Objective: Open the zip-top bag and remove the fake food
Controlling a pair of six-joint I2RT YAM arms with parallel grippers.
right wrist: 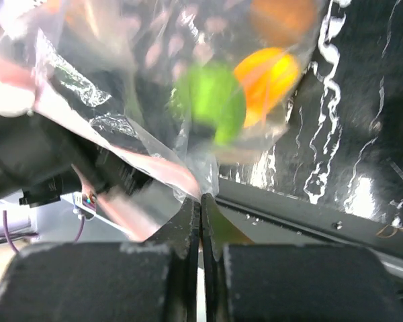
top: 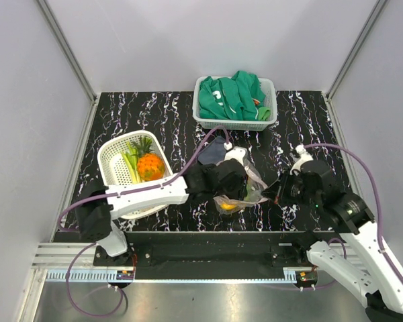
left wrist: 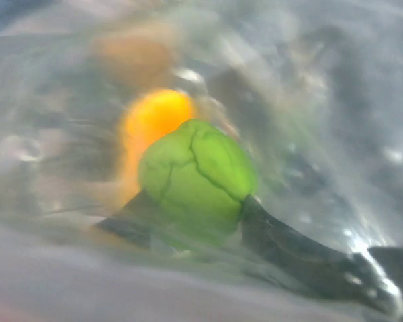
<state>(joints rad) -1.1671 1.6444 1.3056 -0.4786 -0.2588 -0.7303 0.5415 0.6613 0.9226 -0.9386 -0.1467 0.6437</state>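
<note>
Finding: right gripper (right wrist: 201,204) pinched shut on the zip-top bag (top: 250,191) by the near edge of the table (top: 154,111); left gripper (top: 234,182) straddles the green round piece (left wrist: 196,178) inside — we cannot tell if it grips, so close firmly before withdrawing.

The zip-top bag (right wrist: 121,100) is clear, glossy, crinkled plastic film. The green round piece (left wrist: 196,178) is matt with creases. The table (top: 154,114) is glossy black, veined white. The basket (top: 106,168) is white lattice plastic. The garment (top: 232,97) is green cloth.
</note>
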